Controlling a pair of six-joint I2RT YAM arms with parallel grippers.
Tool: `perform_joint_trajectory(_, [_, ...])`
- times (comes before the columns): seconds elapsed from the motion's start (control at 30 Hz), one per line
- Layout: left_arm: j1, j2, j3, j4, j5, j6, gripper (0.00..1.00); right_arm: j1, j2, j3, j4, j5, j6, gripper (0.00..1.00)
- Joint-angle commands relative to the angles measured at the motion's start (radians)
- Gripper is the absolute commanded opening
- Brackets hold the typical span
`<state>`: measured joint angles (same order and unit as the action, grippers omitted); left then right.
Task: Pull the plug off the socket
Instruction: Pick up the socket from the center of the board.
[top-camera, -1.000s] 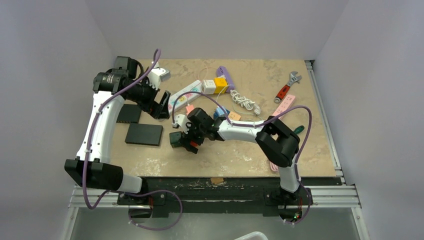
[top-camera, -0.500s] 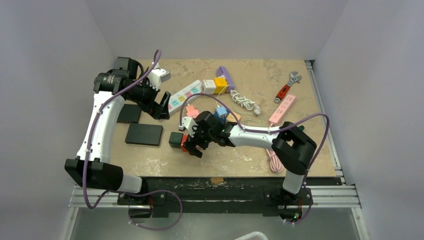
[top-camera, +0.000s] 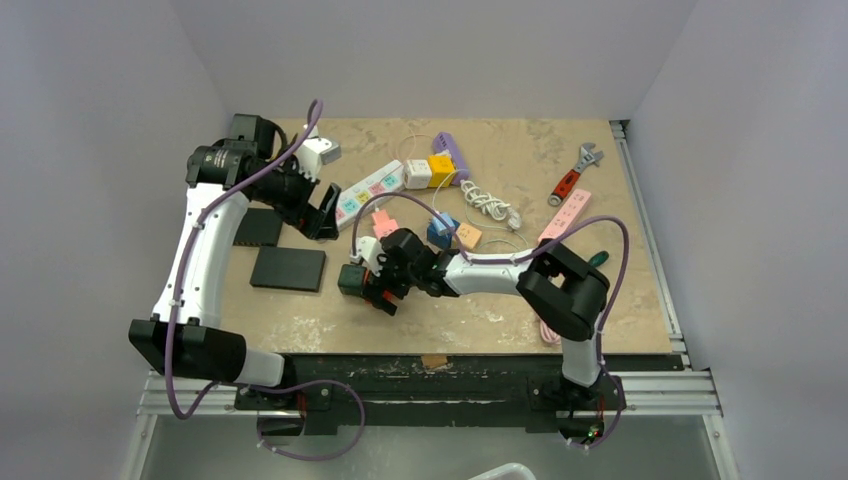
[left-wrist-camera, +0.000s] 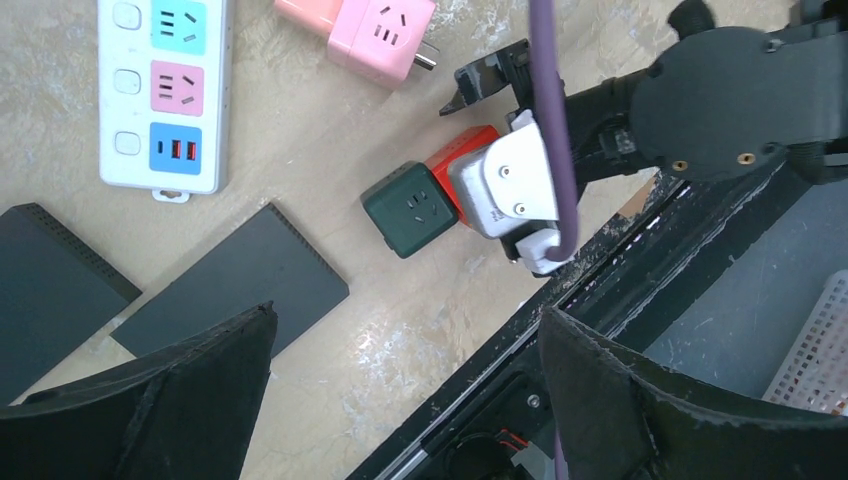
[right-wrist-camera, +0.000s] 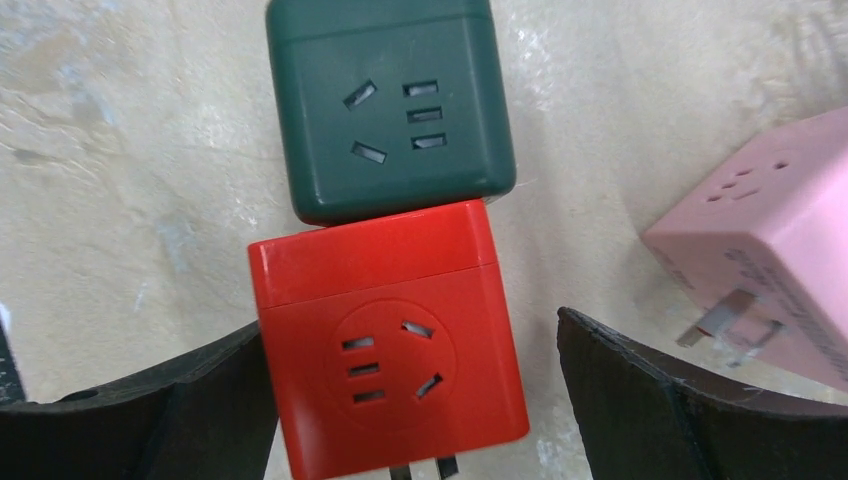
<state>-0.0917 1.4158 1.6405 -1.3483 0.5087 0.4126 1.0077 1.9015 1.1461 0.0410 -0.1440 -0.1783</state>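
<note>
Mottled beige tabletop, busy with adapters. Closest in, right gripper (right-wrist-camera: 408, 345) straddling the red cube (right-wrist-camera: 385, 270), jaws apart, one finger against its side, the other clear; no squeeze yet. Red joined end-on to the dark green cube (right-wrist-camera: 390, 105), with free prongs (right-wrist-camera: 430, 468) poking back toward the wrist, so probably green plugged into red. Now: close squarely on red's flat sides, centred, then pull straight back along the joint line. No twisting, or risk dragging both cubes along together. Easier with green pinned. Just beside, pink adapter (right-wrist-camera: 760, 250), worth steering clear of. Further out, left gripper (left-wrist-camera: 408, 330) hovering high, jaws spread wide, holding nothing, above black slabs (left-wrist-camera: 230, 290) and white power strip (left-wrist-camera: 160, 90). Could drop in to brace green.
</note>
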Motion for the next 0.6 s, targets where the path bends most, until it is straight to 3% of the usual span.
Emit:
perform_joint_trajectory(0.0, [0.01, -0.034, 0.039, -0.001, 0.006, 0.032, 1.0, 0.008, 0.016, 0.028, 0.078, 0.004, -0.002, 0.99])
perform_joint_trajectory(0.13, [0.012, -0.038, 0.037, -0.007, 0.028, 0.059, 1.0, 0.01, 0.006, -0.004, 0.125, 0.017, 0.011, 0.82])
perform_joint_trajectory(0.3, [0.013, -0.073, -0.021, 0.021, 0.094, 0.136, 1.0, 0.009, -0.053, -0.035, 0.151, 0.02, 0.042, 0.39])
perform_joint_trajectory(0.4, [0.013, -0.108, -0.088, 0.033, 0.16, 0.231, 1.0, 0.009, -0.123, -0.059, 0.134, 0.027, 0.053, 0.22])
perform_joint_trajectory(0.47, [0.012, -0.136, -0.142, 0.027, 0.217, 0.34, 1.0, 0.009, -0.184, -0.059, 0.085, 0.041, 0.055, 0.0])
perform_joint_trajectory(0.57, [0.012, -0.193, -0.235, 0.008, 0.26, 0.522, 1.0, 0.01, -0.28, -0.081, 0.027, 0.06, 0.05, 0.0])
